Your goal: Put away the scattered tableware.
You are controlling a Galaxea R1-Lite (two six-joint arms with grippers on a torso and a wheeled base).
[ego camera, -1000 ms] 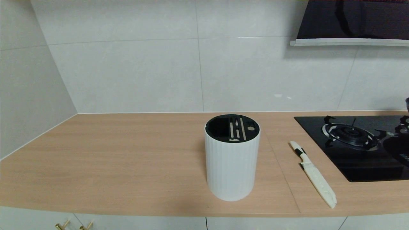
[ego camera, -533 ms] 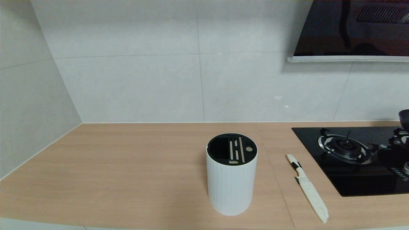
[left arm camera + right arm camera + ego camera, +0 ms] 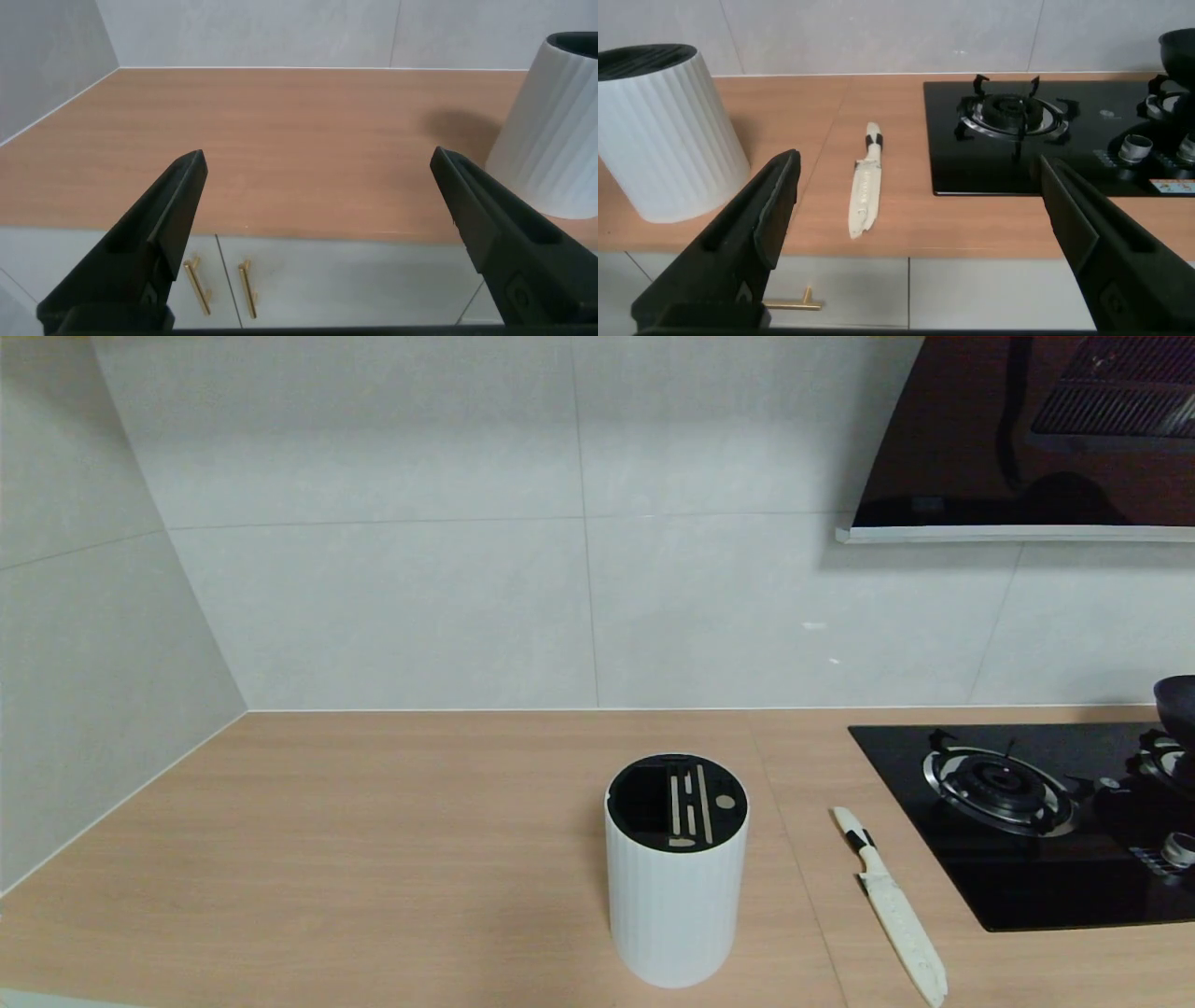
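Note:
A white ribbed cylindrical holder (image 3: 676,873) with a black slotted top stands on the wooden counter (image 3: 392,859); it also appears in the left wrist view (image 3: 551,131) and the right wrist view (image 3: 663,131). A white knife with a black band (image 3: 889,903) lies flat on the counter between the holder and the hob, seen also in the right wrist view (image 3: 866,182). My left gripper (image 3: 318,173) is open, held off the counter's front edge, left of the holder. My right gripper (image 3: 920,177) is open too, off the front edge before the knife. Neither holds anything.
A black gas hob (image 3: 1018,812) with burners takes the counter's right end, a dark pot (image 3: 1178,700) on its far burner. A range hood (image 3: 1027,439) hangs above. Tiled walls close the back and left. Cabinet doors with brass handles (image 3: 220,287) sit below the front edge.
The head camera has tilted upward: the whole scene sits lower in view and more of the hood shows. Holder and knife keep their places on the counter.

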